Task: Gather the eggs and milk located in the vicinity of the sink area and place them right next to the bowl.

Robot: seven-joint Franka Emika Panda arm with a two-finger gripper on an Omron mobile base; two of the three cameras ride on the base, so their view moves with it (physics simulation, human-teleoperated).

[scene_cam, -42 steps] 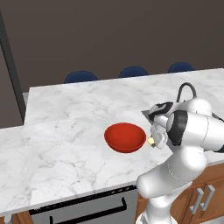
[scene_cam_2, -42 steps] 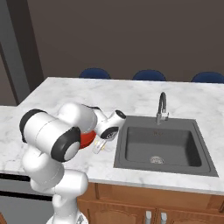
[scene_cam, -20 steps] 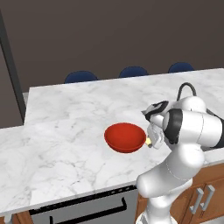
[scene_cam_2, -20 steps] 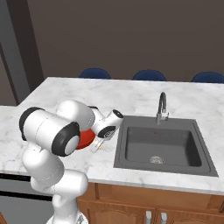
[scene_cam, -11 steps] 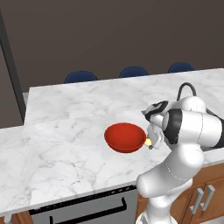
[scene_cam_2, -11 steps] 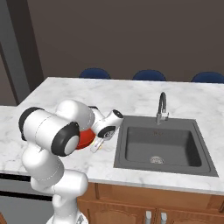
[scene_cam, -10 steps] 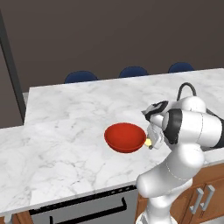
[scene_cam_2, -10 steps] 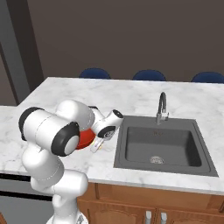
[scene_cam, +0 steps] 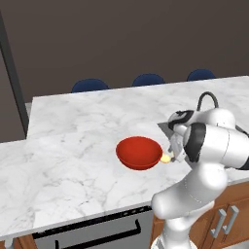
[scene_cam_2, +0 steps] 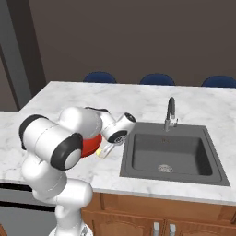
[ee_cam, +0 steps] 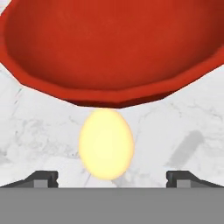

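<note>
now the end effector [ee_cam: 112, 177] gapes wide, empty; egg [ee_cam: 106, 143] rests against bowl [ee_cam: 109, 48].

One egg [ee_cam: 106, 144], one bowl [scene_cam: 139, 152], one sink [scene_cam_2: 173, 154], three chairs [scene_cam: 148, 80].

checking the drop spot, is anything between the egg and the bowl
Nothing visible. The egg lies on the marble counter right at the red bowl's rim, with no object between them. The open hand is just short of the egg.

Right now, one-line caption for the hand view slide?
Open claw just short of a pale-yellow egg lying on the marble counter right beside the red bowl.
</note>
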